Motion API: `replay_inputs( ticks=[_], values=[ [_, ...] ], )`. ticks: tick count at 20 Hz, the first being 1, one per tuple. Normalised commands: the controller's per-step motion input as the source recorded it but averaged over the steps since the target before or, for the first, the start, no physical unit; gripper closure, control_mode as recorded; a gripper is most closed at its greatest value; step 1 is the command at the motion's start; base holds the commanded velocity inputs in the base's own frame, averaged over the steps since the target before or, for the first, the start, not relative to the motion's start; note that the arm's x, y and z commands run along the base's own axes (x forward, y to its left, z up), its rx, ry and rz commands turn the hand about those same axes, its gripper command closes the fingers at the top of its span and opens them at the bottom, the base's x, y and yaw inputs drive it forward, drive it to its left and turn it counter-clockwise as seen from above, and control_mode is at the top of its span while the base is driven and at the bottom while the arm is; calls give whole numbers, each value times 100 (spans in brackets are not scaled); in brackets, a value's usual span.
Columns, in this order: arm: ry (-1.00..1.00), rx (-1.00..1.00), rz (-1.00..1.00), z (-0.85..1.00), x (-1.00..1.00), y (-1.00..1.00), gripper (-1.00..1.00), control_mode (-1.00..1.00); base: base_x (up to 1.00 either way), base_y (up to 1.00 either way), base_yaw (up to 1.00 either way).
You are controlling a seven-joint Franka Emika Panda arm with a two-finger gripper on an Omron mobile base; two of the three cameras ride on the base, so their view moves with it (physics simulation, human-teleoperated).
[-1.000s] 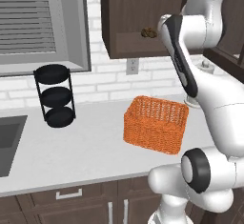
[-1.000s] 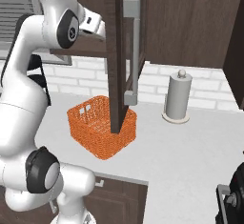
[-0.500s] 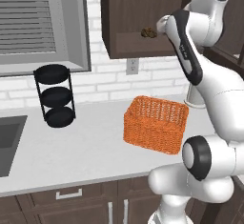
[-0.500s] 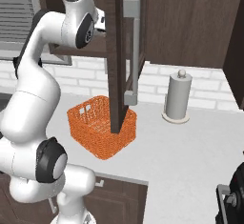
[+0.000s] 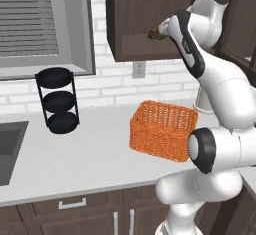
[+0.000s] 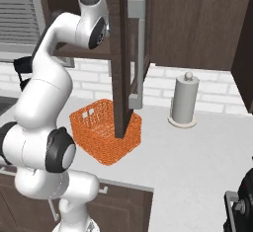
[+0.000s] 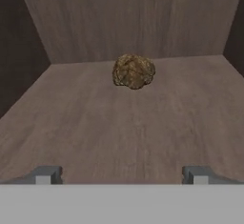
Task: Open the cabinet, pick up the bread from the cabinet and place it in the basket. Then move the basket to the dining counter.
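Observation:
The bread (image 7: 134, 70), a small golden-brown lump, lies on the cabinet's wooden shelf (image 7: 119, 123) near the back wall. My gripper (image 7: 121, 176) is open, its fingertips (image 7: 45, 175) wide apart at the shelf's front, well short of the bread and holding nothing. From the left base view the bread (image 5: 158, 33) sits in the open cabinet (image 5: 135, 19), just left of my raised arm. The cabinet door (image 6: 126, 53) stands swung out, edge-on, with its silver bar handle (image 6: 140, 53). The orange wicker basket (image 5: 162, 129) (image 6: 106, 130) rests on the worktop below. The dining counter is out of view.
A black three-tier rack (image 5: 57, 99) stands at the back left of the white worktop (image 5: 75, 154). A paper-towel roll (image 6: 184, 100) stands right of the basket. A sink corner (image 5: 7, 149) is at far left. The open door hangs over the basket.
My arm has swung up and in toward the cabinet opening, bringing the hand level with the shelf. The jaws stayed open. Basket and bread have not moved.

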Motion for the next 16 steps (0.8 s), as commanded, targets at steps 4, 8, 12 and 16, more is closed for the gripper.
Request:
replay_inputs(
  ticks=[4, 8, 12, 16],
  values=[
    [0, 0, 1, -11, 40, 0, -100, -100, 0, 0, 0],
    [0, 0, 0, -6, 40, 0, -100, -100, 0, 0, 0],
    [0, -1, 0, -5, 32, 0, -100, -100, 0, 0, 0],
    [0, 0, 0, -4, 32, 0, -100, -100, 0, 0, 0]
  ],
)
